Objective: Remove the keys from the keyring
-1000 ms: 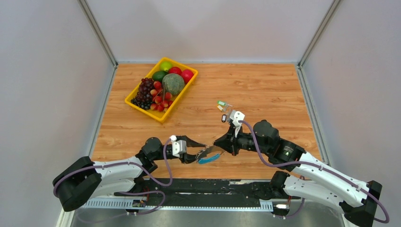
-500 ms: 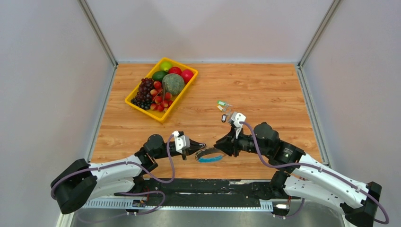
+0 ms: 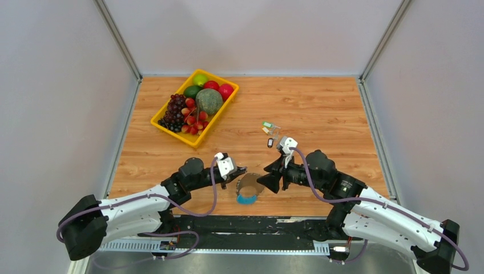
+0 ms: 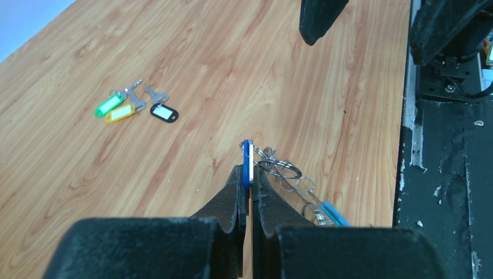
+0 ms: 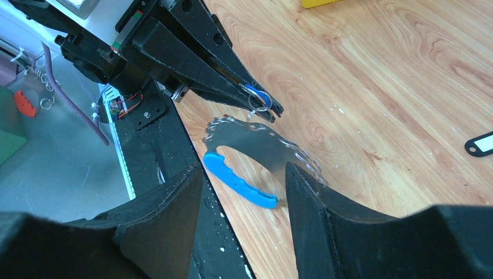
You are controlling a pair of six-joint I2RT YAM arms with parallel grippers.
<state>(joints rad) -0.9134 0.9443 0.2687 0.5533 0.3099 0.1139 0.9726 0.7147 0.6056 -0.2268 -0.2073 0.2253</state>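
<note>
Finds left gripper (image 4: 248,172) clamped shut on small blue-tagged metal key (image 4: 247,157), seemingly to pull it free of large floppy silver-grey keyring (image 5: 256,141) at middle of near edge. Finds right gripper (image 5: 242,170) gaping, empty, likely ready to brace that loop. Cannot make out key's blade or ring joint.

left gripper (image 4: 249,170) hides what seems most of the blue tag (image 4: 246,152).
</note>
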